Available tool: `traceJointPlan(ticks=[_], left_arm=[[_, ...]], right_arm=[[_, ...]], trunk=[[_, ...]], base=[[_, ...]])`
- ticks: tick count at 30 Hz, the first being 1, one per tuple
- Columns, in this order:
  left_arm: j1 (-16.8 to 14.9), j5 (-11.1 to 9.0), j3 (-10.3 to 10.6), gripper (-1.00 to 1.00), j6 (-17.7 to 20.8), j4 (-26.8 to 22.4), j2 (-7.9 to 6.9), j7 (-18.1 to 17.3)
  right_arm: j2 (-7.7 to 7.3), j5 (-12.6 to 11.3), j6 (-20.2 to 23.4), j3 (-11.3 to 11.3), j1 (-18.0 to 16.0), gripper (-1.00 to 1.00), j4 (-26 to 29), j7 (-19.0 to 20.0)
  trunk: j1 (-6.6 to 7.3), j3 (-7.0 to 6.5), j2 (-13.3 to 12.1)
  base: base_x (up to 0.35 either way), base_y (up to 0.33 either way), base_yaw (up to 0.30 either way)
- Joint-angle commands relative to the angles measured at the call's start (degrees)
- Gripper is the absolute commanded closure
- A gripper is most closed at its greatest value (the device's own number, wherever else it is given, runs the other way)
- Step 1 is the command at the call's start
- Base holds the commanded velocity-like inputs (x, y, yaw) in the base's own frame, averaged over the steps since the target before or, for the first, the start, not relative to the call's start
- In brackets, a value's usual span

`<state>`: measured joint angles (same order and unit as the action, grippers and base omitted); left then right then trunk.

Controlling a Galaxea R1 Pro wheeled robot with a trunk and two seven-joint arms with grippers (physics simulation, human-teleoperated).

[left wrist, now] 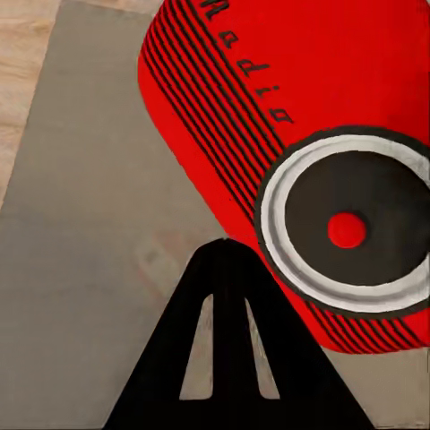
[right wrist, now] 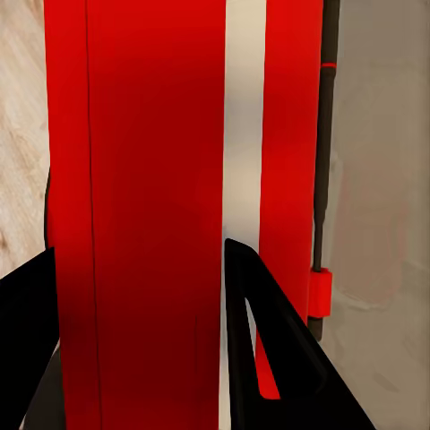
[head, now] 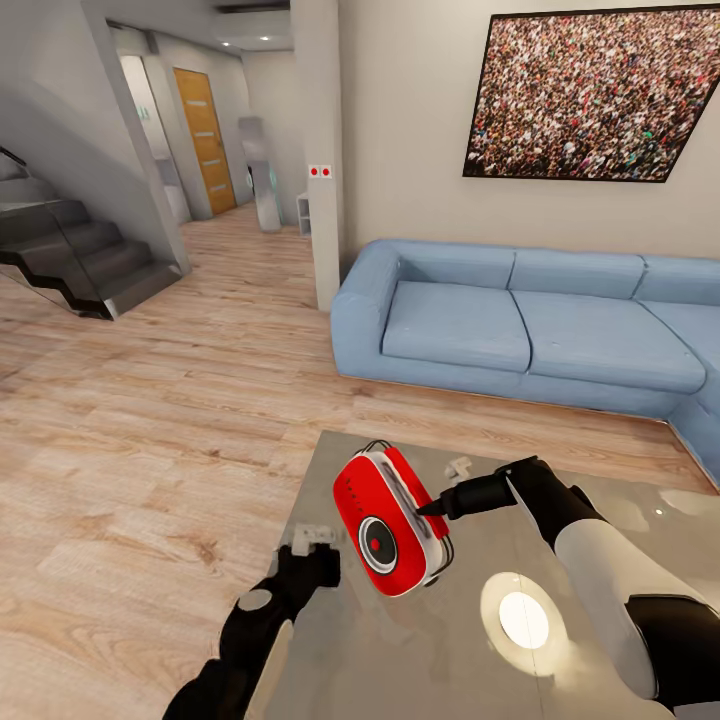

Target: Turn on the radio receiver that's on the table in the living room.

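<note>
The red radio receiver (head: 390,520) with its white trim band is held tilted above the glossy grey table (head: 400,660), round dial facing me. My right gripper (head: 436,507) reaches in from the right, its tip against the radio's side. In the right wrist view the gripper (right wrist: 139,251) is closed on the radio, with the radio's (right wrist: 152,179) body held between the fingers (right wrist: 269,358). My left gripper (head: 318,568) hovers low at the radio's left. In the left wrist view it (left wrist: 224,246) is shut, its tip just beside the radio (left wrist: 296,134) near the dial.
A blue sectional sofa (head: 520,330) stands beyond the table, under a framed crowd photo (head: 590,90). Light wood floor stretches left toward dark stairs (head: 80,260) and a hallway. A bright lamp reflection (head: 522,618) glows on the tabletop by my right forearm.
</note>
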<state>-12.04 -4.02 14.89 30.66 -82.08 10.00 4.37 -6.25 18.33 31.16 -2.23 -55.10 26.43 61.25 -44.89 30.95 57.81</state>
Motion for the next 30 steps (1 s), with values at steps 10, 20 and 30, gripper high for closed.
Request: traceJointPlan(ticks=[10, 20, 30], left_arm=[[-0.4, 1.5, 6.3, 1.00, -0.5, 2.5, 0.00, 0.1], [-0.4, 1.6, 6.4, 1.00, -0.7, 4.0, 0.00, 0.0], [-0.4, 1.6, 6.4, 1.00, -0.8, 4.0, 0.00, -0.1]], right_arm=[[0.09, -0.4, 0.1, 0.1, 0.0, 1.00, 0.0, 0.1], [0.10, -0.4, 0.2, 0.0, 0.0, 1.00, -0.7, 5.3], [0.25, -0.3, 0.1, 0.0, 0.0, 1.00, -0.8, 7.3]], trunk=[[0.00, 0.00, 0.0], [0.00, 0.00, 0.0], [0.00, 0.00, 0.0]], base=[[0.000, 0.000, 0.000], [0.000, 0.000, 0.000], [0.000, 0.000, 0.000]])
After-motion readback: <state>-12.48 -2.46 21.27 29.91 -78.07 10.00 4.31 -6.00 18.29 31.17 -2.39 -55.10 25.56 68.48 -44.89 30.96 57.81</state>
